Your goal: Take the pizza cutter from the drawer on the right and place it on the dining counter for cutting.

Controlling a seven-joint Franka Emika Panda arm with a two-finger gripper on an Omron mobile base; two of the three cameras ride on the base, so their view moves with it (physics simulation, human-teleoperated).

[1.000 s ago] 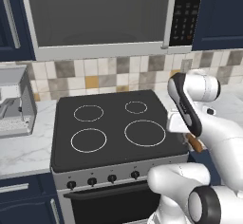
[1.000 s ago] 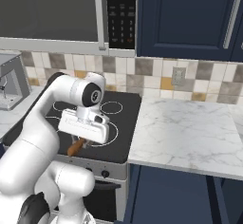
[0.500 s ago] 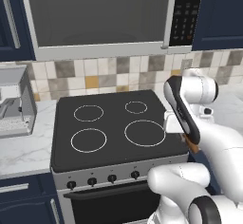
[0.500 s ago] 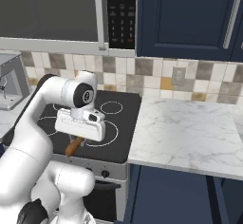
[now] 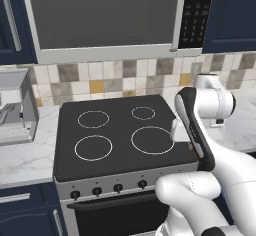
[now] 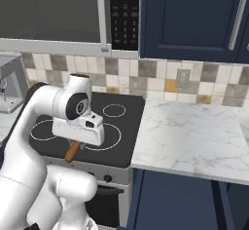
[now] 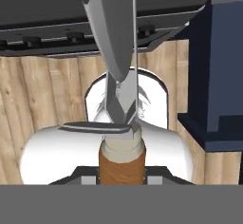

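Pizza cutter, stubby brown wooden handle with a grey metal neck and blade, is clamped in the gripper: the fingers are closed on the handle. In the right base view the brown handle pokes out under the white hand, slanting down toward the stove's front edge. In the hand view the grey blade runs up from the handle, edge-on.

Cutter is held in the air over the front right part of the black glass cooktop, near the larger front right burner ring. Not touching the stove as far as I can tell.

Surface: four white burner rings on the cooktop, a row of dark knobs on the silver front panel below. White grey-veined marble worktop sits just right of the stove over navy cabinets; another stretch of marble worktop lies to the left and carries a silver boxy appliance.

Room: stainless microwave with a black keypad hangs above the stove, navy wall cabinets beside it. Backsplash of mixed beige, grey and ochre square tiles, white wall outlet in it. Hand view looks down on light wooden plank floor.
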